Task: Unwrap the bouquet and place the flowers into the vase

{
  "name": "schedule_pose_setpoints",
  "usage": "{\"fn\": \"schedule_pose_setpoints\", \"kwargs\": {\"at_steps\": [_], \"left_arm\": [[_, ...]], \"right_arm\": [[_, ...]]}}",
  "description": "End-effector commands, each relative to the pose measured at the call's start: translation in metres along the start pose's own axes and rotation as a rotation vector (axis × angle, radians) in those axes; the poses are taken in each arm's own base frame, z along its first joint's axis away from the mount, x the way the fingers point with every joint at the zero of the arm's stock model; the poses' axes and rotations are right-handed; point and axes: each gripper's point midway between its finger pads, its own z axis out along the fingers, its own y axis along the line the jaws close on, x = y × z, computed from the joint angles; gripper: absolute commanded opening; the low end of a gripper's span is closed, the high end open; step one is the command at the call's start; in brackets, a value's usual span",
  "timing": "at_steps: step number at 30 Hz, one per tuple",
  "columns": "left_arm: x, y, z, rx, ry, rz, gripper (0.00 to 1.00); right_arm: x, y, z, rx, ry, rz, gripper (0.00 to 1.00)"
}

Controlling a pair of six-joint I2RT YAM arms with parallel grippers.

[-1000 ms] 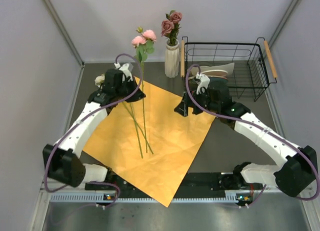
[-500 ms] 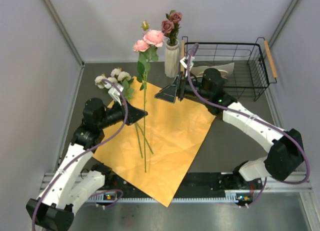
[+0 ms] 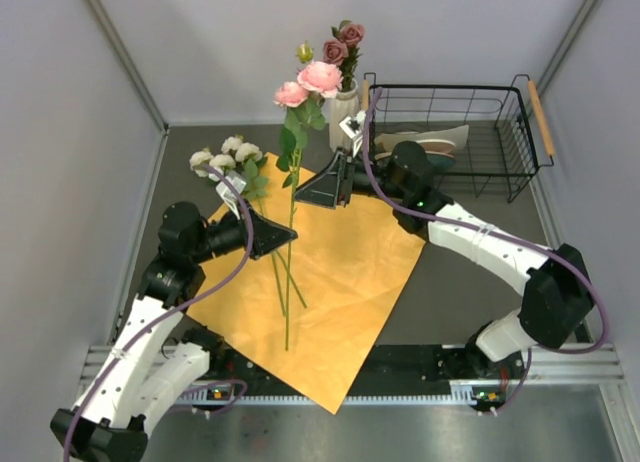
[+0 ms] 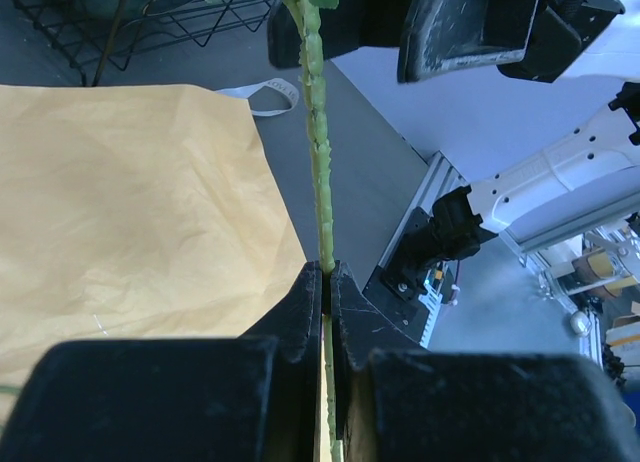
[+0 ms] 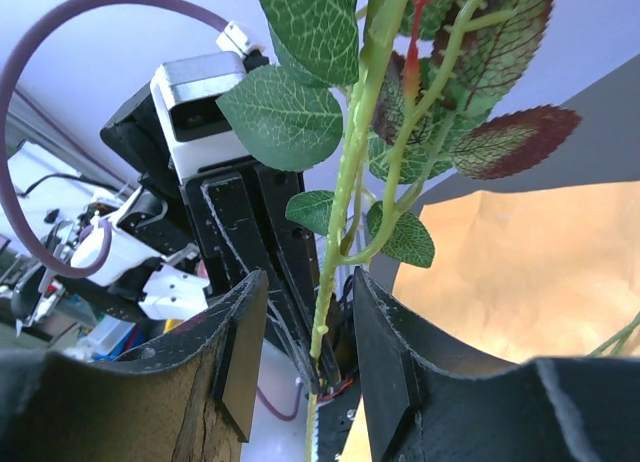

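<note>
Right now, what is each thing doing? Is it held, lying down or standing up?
pink roses: held upright.
left end effector: shut on their stem.
right end effector: open around the stem.
orange paper: unwrapped, lying flat.
white roses: lying at the paper's edge.
vase: upright, mauve roses inside.
basket: upright beside the vase.

Orange paper [image 3: 330,282] covers the centre of a dark grey table [image 3: 440,302]. Pink roses [image 3: 318,78] top a green stem [image 3: 289,302]. Mauve roses [image 3: 342,42] stand in a white vase [image 3: 346,104] (black wire basket [image 3: 447,86], upper right).
</note>
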Motion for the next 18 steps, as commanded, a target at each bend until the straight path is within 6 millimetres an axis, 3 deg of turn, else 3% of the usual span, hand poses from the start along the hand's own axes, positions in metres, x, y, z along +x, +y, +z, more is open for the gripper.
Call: {"fn": "schedule_pose_setpoints", "kwargs": {"at_steps": [1, 7, 10, 17, 18], "left_arm": [[-0.005, -0.011, 0.001, 0.067, -0.023, 0.057, 0.0], [-0.005, -0.012, 0.001, 0.078, -0.024, 0.054, 0.0], [-0.004, -0.012, 0.002, 0.08, -0.021, 0.053, 0.0], [-0.003, -0.012, 0.003, 0.096, -0.009, 0.05, 0.0], [-0.003, -0.013, 0.003, 0.097, -0.011, 0.054, 0.0]], "right_arm": [[-0.004, 0.022, 0.01, -0.075, -0.009, -0.04, 0.4], [-0.001, 0.018, 0.011, -0.071, -0.009, -0.029, 0.29], [-0.001, 0.018, 0.012, -0.074, -0.009, -0.026, 0.19], [0.003, 0.011, 0.016, -0.071, 0.0, -0.01, 0.18], [0.003, 0.013, 0.016, -0.083, 0.004, -0.012, 0.09]]}}
